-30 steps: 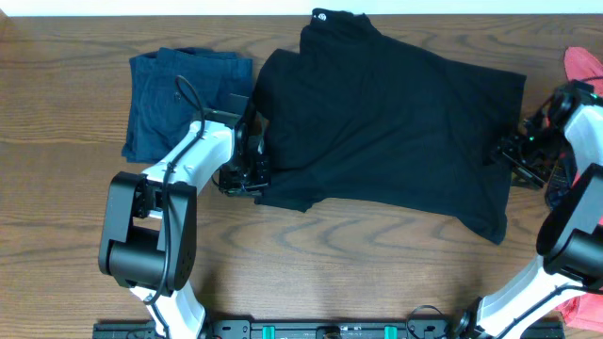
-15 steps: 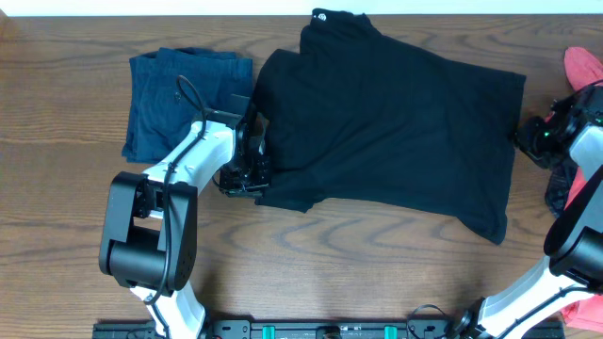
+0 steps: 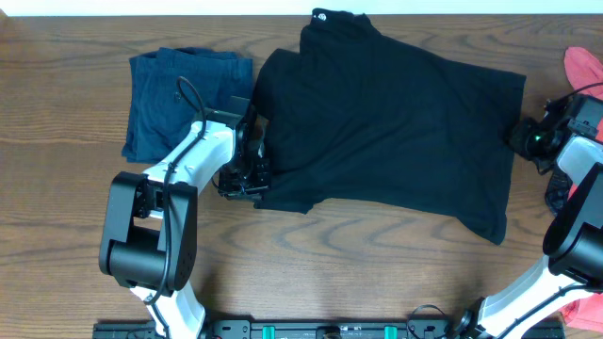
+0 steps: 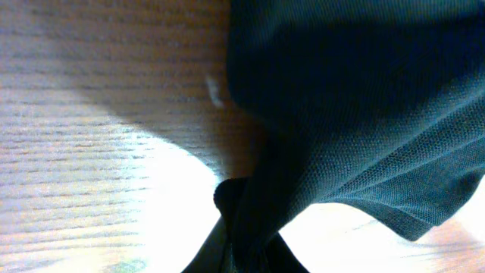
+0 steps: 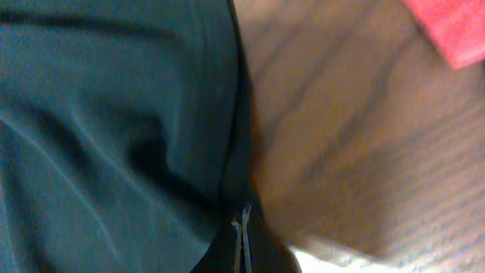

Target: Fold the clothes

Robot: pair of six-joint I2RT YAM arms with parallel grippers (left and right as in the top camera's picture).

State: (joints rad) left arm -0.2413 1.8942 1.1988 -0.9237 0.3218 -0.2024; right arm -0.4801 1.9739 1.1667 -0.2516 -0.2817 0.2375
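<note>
The black garment (image 3: 396, 122) lies spread across the middle of the table (image 3: 57, 188), its white logo (image 3: 321, 15) at the far edge. The left gripper (image 3: 247, 179) is clamped on the garment's near-left hem, the pinched cloth hiding its fingertips. The right gripper (image 3: 521, 139) has its jaws together at the right hem; whether cloth is caught between them is unclear. Navy shorts (image 3: 179, 94) lie just left of the garment. A coral piece (image 3: 584, 64) is cut off by the right edge.

Wooden table (image 3: 57, 113) bears black garment (image 3: 396, 122); navy shorts (image 3: 179, 94); coral piece (image 3: 584, 64)
</note>
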